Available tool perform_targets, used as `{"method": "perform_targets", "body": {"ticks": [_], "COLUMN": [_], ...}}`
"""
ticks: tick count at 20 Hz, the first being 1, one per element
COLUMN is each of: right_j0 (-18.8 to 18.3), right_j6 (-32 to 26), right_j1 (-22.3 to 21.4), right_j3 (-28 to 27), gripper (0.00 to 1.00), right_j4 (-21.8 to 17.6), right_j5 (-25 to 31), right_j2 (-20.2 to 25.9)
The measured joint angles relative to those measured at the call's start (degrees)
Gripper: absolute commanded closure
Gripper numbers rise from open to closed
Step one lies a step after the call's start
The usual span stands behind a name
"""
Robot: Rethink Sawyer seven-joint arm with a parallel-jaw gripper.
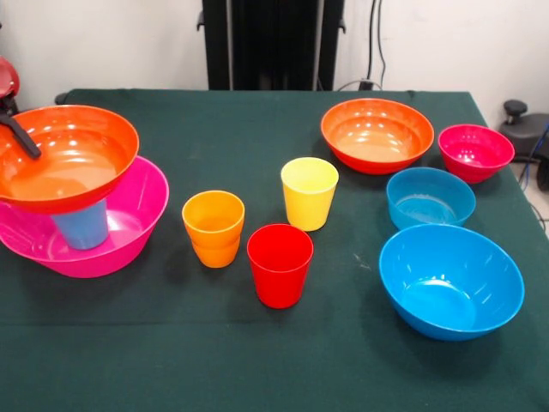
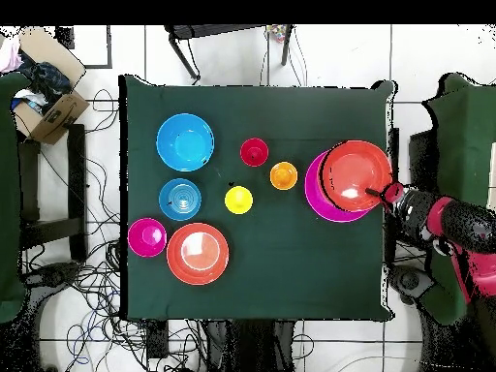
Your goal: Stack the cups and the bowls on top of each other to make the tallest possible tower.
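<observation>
From the front, the gripper [image 1: 19, 137] pinched the rim of an orange-red bowl [image 1: 64, 159], jaws closed on it; that bowl sat tilted on a light blue cup [image 1: 83, 225] inside the pink bowl [image 1: 129, 232] at nine o'clock; orange [image 1: 214, 227], red [image 1: 280, 264] and yellow [image 1: 309, 192] cups stood apart mid-table; no writing was readable. From overhead, a cardboard box [image 2: 50, 108] lay at ten o'clock, off the table [image 2: 291, 271]; cables [image 2: 97, 281] trailed beside it.
</observation>
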Motion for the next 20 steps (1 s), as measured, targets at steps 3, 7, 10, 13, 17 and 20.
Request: {"method": "perform_targets", "body": {"ticks": [3, 7, 10, 13, 17, 20], "right_j0": [0.00, 0.00, 0.00, 0.00, 0.00, 0.00], "right_j6": [0.00, 0.00, 0.00, 0.00, 0.00, 0.00], "right_j1": [0.00, 0.00, 0.00, 0.00, 0.00, 0.00], "right_j3": [0.00, 0.00, 0.00, 0.00, 0.00, 0.00], "gripper": [1.00, 1.00, 1.00, 1.00, 1.00, 1.00], "right_j4": [0.00, 0.00, 0.00, 0.00, 0.00, 0.00], "right_j5": [1.07, 2.48, 2.54, 2.54, 2.54, 2.54], "right_j2": [0.00, 0.00, 0.00, 0.00, 0.00, 0.00]}}
